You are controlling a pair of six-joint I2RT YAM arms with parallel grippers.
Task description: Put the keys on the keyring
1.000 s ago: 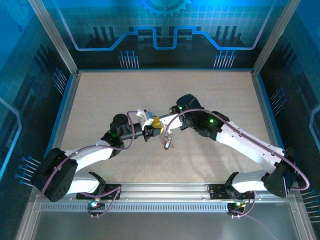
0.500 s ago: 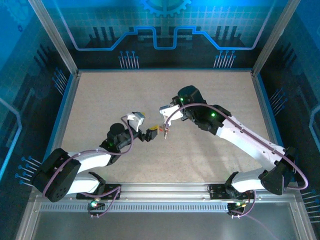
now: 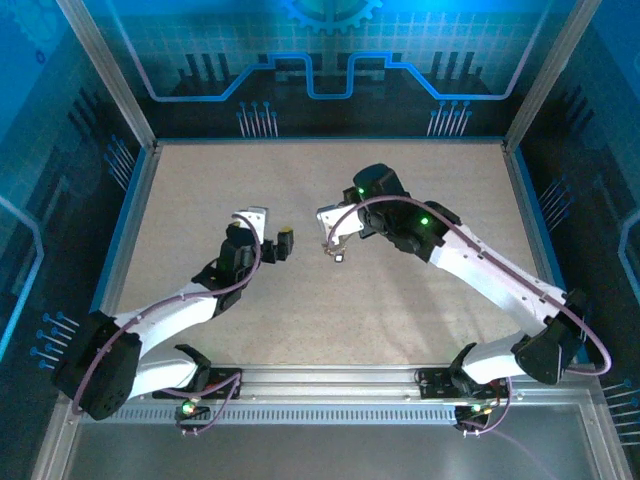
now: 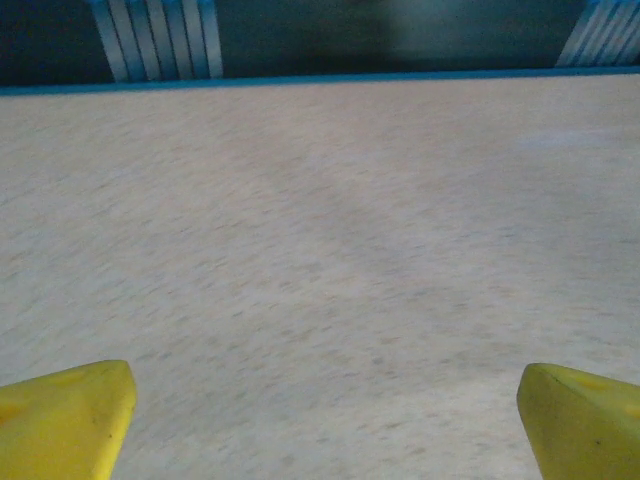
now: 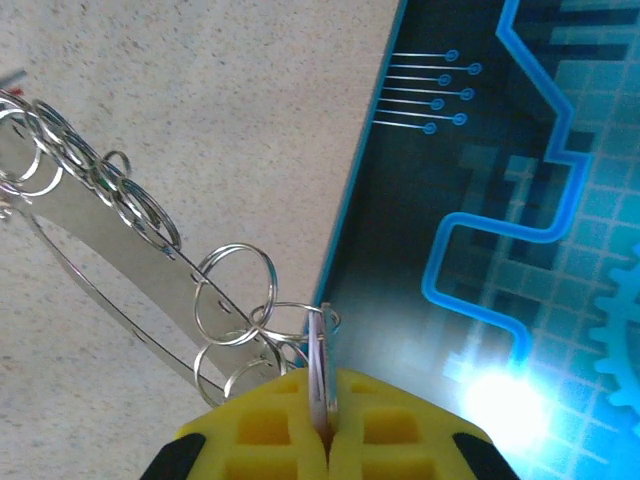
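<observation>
Pale speckled surface (image 3: 200,190), rimmed along its left edge by a thin blue strip (image 3: 129,215). Behind its far edge, dark blue panels (image 3: 420,40) printed with glowing circuit lines and a gear motif (image 3: 330,10). Slanted aluminium posts (image 3: 105,75) at the far corners; slotted metal rail (image 3: 330,412) along the near edge. Thin pale plate (image 5: 322,375) seen edge-on, possibly a tag, linked to small wire rings (image 5: 235,280).

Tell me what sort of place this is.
Probably a robot work cell: a speckled tabletop framed by aluminium rails, walled with blue circuit-pattern panels, with a left arm and right arm bolted at its near edge.
</observation>
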